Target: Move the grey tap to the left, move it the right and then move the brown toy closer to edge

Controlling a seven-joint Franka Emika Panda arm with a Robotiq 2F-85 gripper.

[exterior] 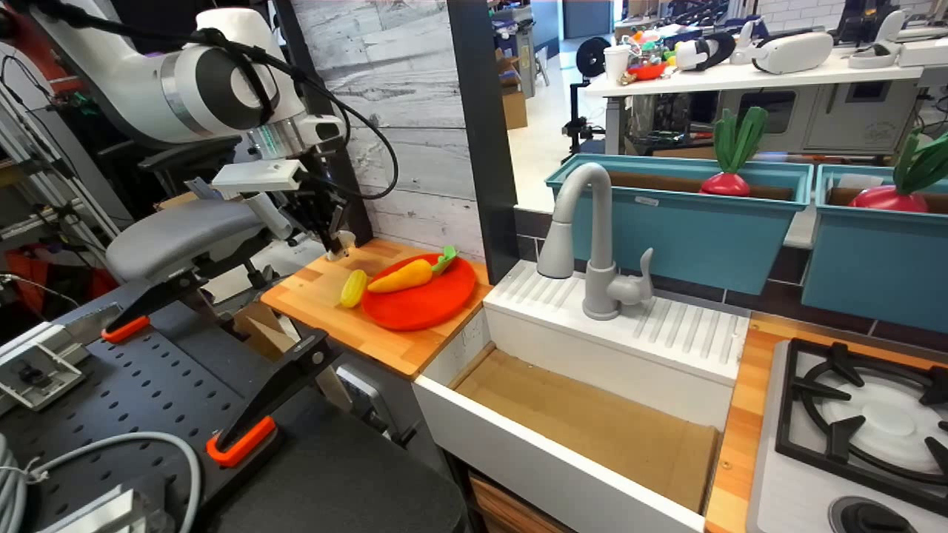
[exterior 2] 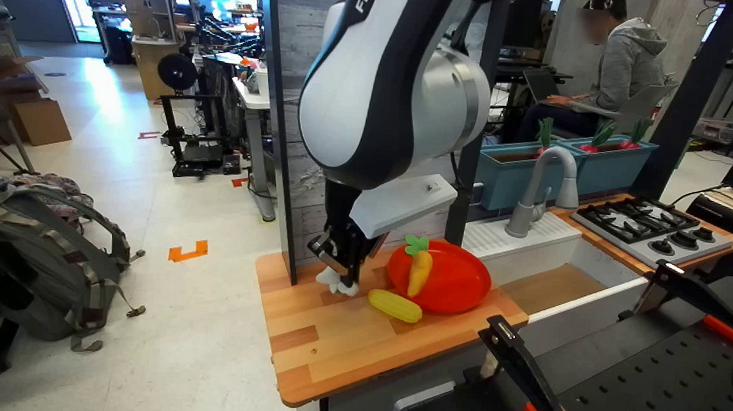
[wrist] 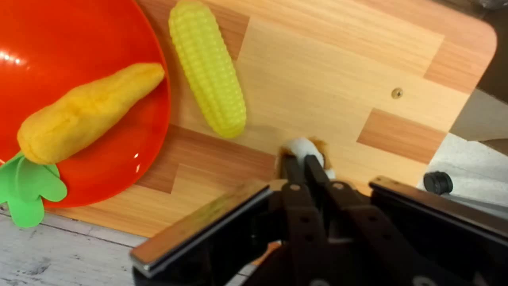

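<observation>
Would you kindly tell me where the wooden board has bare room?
Between the corn and the board's rounded corner; a narrower strip between plate and edge. Crowded: carrot on the plate, corn beside it, gripper at the brown toy.

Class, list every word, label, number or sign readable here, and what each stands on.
"FRA", at an exterior view's top edge: on the robot arm.
Too small to read: a white label on a teal planter.
Too faint to read: a mark on a grey cabinet.

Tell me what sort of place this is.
Probably a robotics lab, partly dressed as a kitchen: a robot arm, a white VR headset, and a sink floored with cardboard.
</observation>
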